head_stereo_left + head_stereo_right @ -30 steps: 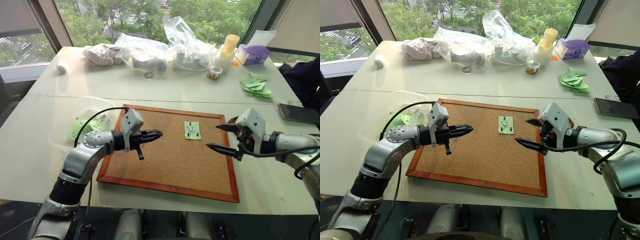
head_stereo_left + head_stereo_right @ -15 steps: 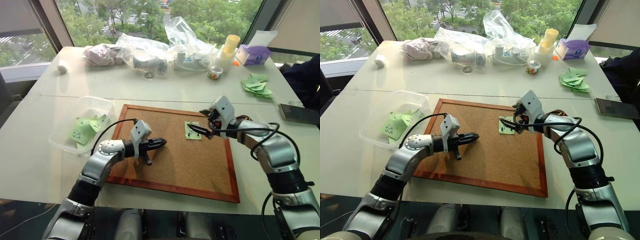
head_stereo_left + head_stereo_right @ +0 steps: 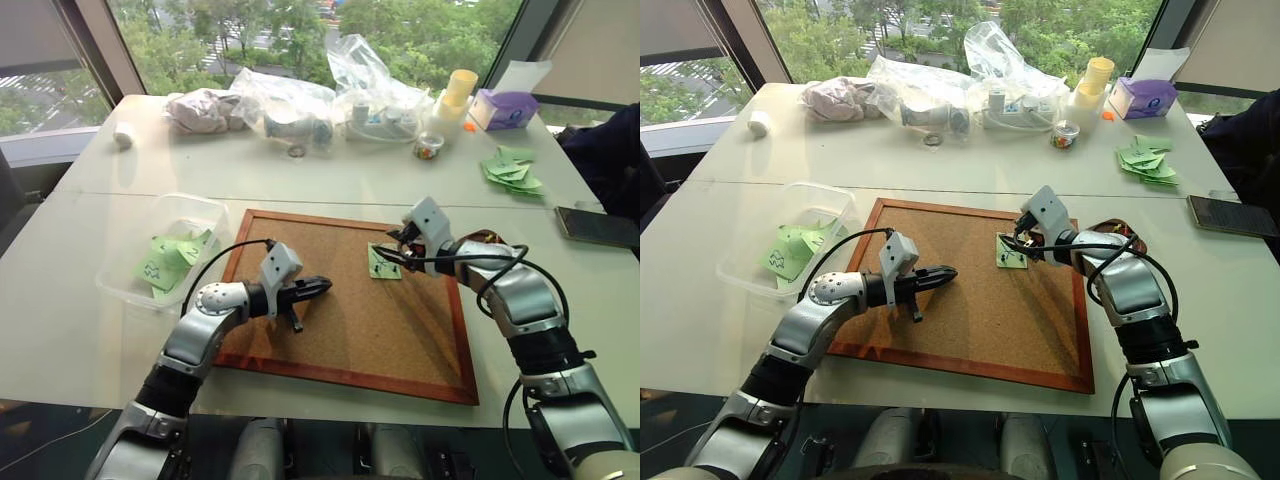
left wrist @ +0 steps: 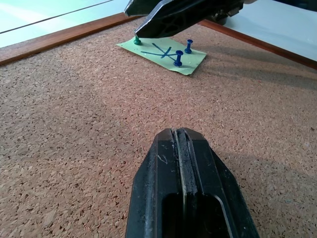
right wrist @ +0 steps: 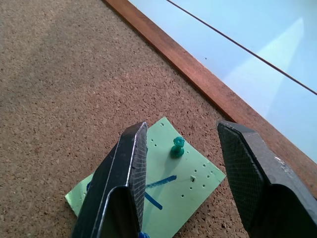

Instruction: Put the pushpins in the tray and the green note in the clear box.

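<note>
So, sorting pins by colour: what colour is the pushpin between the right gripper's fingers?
Teal-green pushpin, clearest in the right wrist view.

Bare cork board (image 3: 350,320) fills the frame's centre and lower part. At centre-right, the right gripper (image 5: 181,171) straddles 1 pushpin (image 5: 177,147) with gaps either side. Clutter crowds the top edge.

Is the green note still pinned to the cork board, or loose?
Pinned. The green note lies flat on the cork board with three pushpins standing in it; the right tool, open, straddles one.
</note>
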Robot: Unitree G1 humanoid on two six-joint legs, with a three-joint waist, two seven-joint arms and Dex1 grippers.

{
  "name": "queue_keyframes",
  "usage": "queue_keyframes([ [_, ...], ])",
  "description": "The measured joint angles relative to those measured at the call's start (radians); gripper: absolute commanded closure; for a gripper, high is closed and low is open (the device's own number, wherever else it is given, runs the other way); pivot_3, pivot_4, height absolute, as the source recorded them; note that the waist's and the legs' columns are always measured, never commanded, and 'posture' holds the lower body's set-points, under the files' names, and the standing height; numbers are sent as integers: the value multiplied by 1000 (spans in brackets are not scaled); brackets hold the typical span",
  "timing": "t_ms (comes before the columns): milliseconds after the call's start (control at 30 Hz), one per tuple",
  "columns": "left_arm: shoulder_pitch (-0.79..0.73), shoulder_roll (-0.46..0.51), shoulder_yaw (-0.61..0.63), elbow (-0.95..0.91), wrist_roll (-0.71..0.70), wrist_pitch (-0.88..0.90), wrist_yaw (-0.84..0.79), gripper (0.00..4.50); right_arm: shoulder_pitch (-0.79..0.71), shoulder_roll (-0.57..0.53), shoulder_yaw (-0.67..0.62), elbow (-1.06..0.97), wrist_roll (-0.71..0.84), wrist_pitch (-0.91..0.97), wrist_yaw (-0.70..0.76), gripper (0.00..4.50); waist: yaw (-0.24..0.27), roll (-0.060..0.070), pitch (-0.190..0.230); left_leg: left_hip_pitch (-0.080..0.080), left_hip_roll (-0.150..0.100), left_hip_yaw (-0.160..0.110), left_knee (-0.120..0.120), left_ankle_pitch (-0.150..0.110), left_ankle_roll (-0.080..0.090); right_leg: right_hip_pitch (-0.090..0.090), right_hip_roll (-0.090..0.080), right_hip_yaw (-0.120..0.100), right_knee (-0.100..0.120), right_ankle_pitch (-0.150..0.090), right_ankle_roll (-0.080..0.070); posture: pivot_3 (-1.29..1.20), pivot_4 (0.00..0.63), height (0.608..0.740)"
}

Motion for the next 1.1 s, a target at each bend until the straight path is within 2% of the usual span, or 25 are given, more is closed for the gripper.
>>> queue_keyframes([
  [167,3,0,0,0,6,-4,2,4500,0,7,0,20,-10,-7,12,2207,-1,1,-1,0,0,0,0,0,0,0,0,0,0,0,0,0,150,740],
  [233,4,0,0,0,9,-5,2,4500,0,15,0,33,-17,-11,14,2722,-2,2,-1,0,0,0,0,0,0,0,0,0,0,0,0,0,150,740],
  [300,6,-2,0,-1,13,-5,3,4500,0,19,0,40,-20,-20,14,3458,-3,3,-2,0,0,0,0,0,0,0,0,0,0,0,0,0,150,740],
  [367,7,-2,0,-2,15,-6,4,4500,0,23,0,45,-22,-28,14,4448,-3,3,-2,0,0,0,0,0,0,0,0,0,0,0,0,0,150,740],
  [600,9,-1,-9,1,39,-24,5,4500,0,28,-3,37,-26,-16,10,4481,-3,5,-3,1,0,0,0,0,0,1,0,0,0,0,0,0,150,740],
  [733,7,-2,-16,8,44,-26,4,4500,21,15,-45,-46,3,43,1,4481,2,5,-3,0,0,-1,0,0,0,0,0,0,0,0,0,0,150,740],
  [900,7,-1,-20,14,52,-30,4,4500,33,-28,-229,-184,74,132,-56,4481,1,5,-4,2,0,-2,-1,0,0,2,-1,0,0,0,0,0,150,740],
  [1100,8,0,-23,18,54,-35,4,4500,119,-99,-396,-213,117,196,-100,4481,0,8,-6,3,0,-2,-1,-1,1,3,-1,0,-1,0,0,0,150,740],
])
